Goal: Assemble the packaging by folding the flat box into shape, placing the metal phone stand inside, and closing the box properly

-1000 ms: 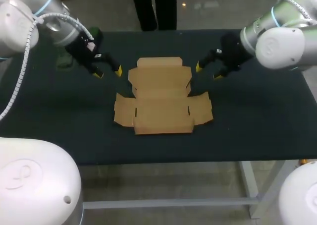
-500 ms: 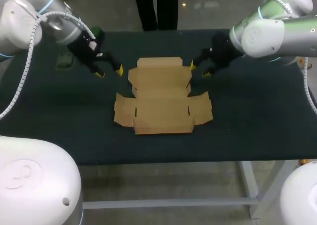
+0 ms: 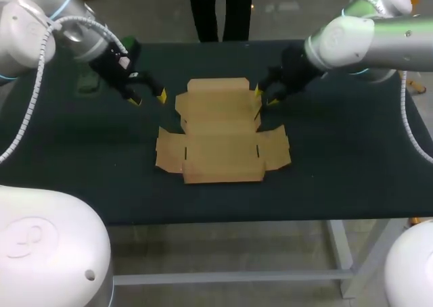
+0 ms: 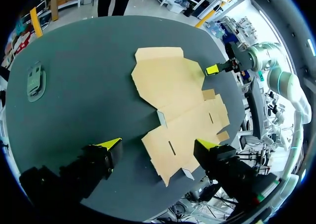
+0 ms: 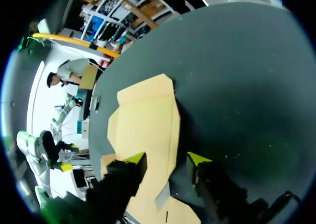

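Head view: the flat box (image 3: pixel 220 131) lay central on the table (image 3: pixel 67 158). The right gripper (image 3: pixel 264 95) had advanced to its far right edge; the left gripper (image 3: pixel 147 96) was unmoved.

Left wrist: fingers (image 4: pixel 109 144) apart, empty. The stand (image 4: pixel 36 81) lay well aside.

Right wrist: fingers (image 5: pixel 136 158) apart, astride that edge. A push could slide the box.

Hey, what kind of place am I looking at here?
Most likely a robot test bench for packing work: two arms hold an open left gripper and an open right gripper over a dark table, and a flat cardboard box lies unfolded on it.
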